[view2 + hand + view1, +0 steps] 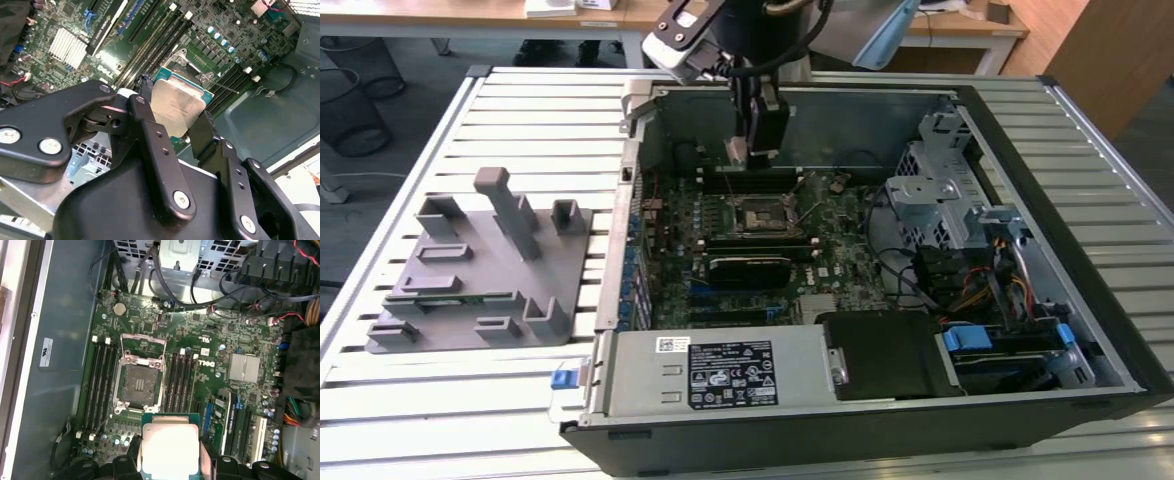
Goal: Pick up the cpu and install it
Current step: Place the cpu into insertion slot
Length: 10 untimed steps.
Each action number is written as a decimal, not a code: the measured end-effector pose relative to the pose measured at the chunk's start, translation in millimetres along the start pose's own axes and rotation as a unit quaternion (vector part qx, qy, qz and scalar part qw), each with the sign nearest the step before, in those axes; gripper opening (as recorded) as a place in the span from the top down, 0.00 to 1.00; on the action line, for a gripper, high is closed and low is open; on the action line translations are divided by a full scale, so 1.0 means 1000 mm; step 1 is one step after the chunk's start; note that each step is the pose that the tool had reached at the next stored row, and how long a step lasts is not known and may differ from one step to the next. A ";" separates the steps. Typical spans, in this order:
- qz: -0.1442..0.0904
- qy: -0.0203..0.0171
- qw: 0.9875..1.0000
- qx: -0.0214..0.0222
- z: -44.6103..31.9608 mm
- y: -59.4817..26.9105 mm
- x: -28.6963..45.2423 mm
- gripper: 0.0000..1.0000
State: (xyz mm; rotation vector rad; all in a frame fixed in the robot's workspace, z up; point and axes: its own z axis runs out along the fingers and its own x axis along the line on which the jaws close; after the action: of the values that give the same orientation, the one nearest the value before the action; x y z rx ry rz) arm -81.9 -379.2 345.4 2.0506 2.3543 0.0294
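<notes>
Slatted table (454,420) carries an open computer case (854,115) lying on its side, with a grey fixture plate (467,290) beside it on the exterior view's left

Motherboard (841,250) lies flat on the case floor. Power supply (707,370) and drive cage (927,195) crowd two sides, and loose cables (150,270) run near the board's far edge

Arm reaches down inside the case. Gripper (170,455) is closed on the cpu (170,450), fingers (145,120) pinching two opposite edges, metal top facing the wrist

Step, as I judge it: pick-up done, carry to the socket under way, install not yet made

Cpu hangs above the board, clear of it, offset from the socket (137,385) towards one end and not over it

Socket looks empty, its load frame (142,347) swung open

Seating likely calls for centring the chip squarely over the socket, edges parallel, with a level descent

Memory slots (100,385) flank the socket closely, and the raised frame and its lever leave little room for the fingers
</notes>
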 end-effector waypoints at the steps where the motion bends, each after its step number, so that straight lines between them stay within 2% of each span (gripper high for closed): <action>1: 0.000 0.000 1.000 0.000 0.0019 0.0010 0.0015 0.46; 6: 0.003 0.000 1.000 0.002 0.0113 0.0082 0.0065 0.46; 10: 0.026 0.000 1.000 0.002 0.0162 0.0087 0.0065 0.46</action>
State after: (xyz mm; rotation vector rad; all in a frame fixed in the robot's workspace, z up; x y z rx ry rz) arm -73.7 -371.5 329.4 2.1143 2.3015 0.0246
